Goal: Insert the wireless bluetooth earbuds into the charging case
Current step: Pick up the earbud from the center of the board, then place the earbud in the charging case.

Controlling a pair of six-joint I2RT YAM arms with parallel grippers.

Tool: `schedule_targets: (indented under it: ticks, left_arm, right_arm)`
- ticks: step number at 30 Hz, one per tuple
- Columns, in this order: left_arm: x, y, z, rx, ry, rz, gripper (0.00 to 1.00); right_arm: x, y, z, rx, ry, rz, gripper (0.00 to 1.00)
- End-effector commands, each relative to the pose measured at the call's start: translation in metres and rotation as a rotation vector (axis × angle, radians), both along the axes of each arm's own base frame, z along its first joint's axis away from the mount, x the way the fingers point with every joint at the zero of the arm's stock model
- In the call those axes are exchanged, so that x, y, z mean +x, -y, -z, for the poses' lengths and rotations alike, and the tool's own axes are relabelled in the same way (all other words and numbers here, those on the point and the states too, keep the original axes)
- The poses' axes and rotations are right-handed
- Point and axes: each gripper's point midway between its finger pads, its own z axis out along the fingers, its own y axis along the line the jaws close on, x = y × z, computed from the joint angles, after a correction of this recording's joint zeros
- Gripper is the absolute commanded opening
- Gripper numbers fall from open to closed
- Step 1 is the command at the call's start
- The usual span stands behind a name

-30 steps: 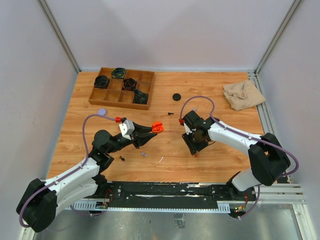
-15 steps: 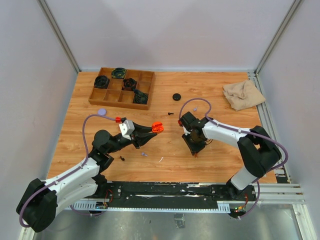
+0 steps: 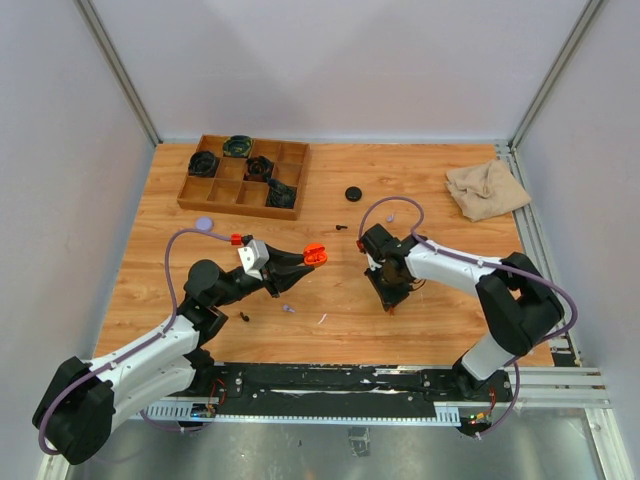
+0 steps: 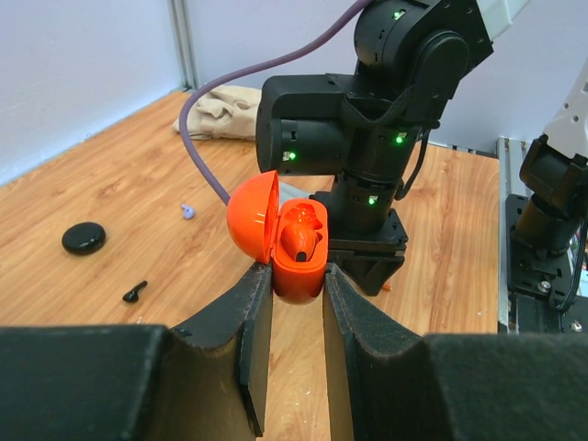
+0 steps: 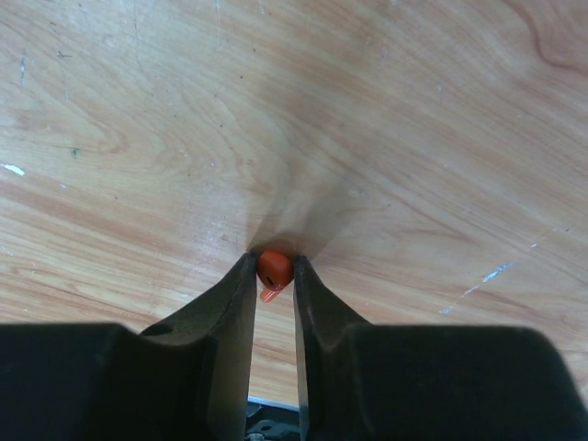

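My left gripper is shut on the open orange-red charging case and holds it above the table's middle, lid up. One orange-red earbud sits inside the case. My right gripper points down at the table just right of the case. It is shut on the second orange-red earbud, which rests on the wood. A black earbud and a lavender earbud lie near the left arm. Another black earbud and another lavender earbud lie farther back.
A wooden compartment tray with dark round cases stands at the back left. A black round case and a lavender case lie on the table. A beige cloth lies at the back right. A pale sliver lies near the front.
The right arm's elbow has swung toward the back and its gripper has edged slightly left. The left arm and the orange-red case have not moved.
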Motion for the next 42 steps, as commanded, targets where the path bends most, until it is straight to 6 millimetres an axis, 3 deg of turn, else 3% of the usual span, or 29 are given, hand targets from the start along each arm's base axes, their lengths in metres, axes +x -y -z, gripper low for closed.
schedule_targets:
  ticks: [1,14,25,33,42]
  left_arm:
    - [0.001,0.000,-0.013,-0.029,0.029,-0.010,0.00]
    - [0.002,-0.002,-0.021,-0.055,0.039,-0.023,0.00]
    - [0.003,0.000,-0.029,-0.076,0.043,-0.015,0.00]
    - [0.001,0.001,-0.031,-0.083,0.033,-0.002,0.00]
    - [-0.002,0.003,-0.039,-0.105,0.021,0.019,0.00]
  right_arm:
    - [0.001,-0.001,-0.013,0.020,0.048,-0.011,0.17]
    - [0.039,-0.039,-0.144,0.212,0.483,-0.121,0.13]
    - [0.033,-0.092,-0.245,0.447,0.800,-0.296,0.13]
    - [0.016,-0.135,-0.291,0.628,0.947,-0.455,0.12]
    - [0.006,-0.159,-0.310,0.749,1.020,-0.532,0.11]
